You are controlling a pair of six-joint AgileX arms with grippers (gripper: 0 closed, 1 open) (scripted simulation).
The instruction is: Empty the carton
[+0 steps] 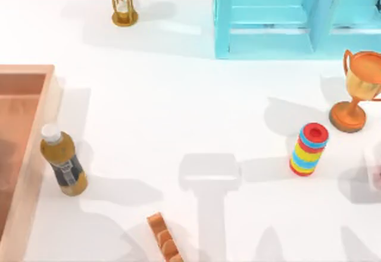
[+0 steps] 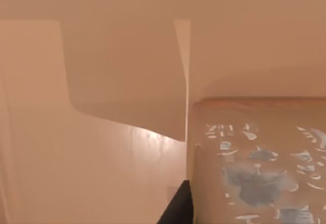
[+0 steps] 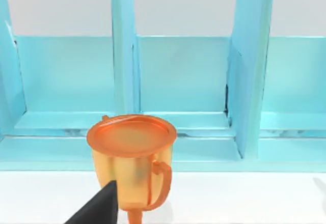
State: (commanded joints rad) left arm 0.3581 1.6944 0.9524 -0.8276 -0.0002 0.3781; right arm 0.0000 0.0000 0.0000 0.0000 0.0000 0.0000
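We judge the emptying is mid-way: the carton [image 1: 24, 155] sits at the table's nine o'clock edge, and the bottle [image 1: 63, 164] stands on the table just beside its right wall, apparently already out. Our left wrist view looks down inside the carton [image 2: 102, 107], where a tan block with pale blue marks [image 2: 260, 168] lies against the wall, so we take it as the next thing to lift; only a dark sliver of one left finger [image 2: 178, 208] shows, and we cannot tell how the left gripper stands. The next move calls for a clean descent between wall and block, then a lift clear of the rim without nudging the bottle. At six o'clock a ridged brown piece [image 1: 164, 238] lies well clear. Toward three o'clock stand a ring stack [image 1: 309, 149] and a trophy [image 1: 357, 89]; our right arm idles facing that trophy [image 3: 132, 158], its fingers' spread beyond telling. Farthest are an hourglass [image 1: 122, 0] at eleven o'clock and a cabinet [image 1: 280, 18] at one o'clock.
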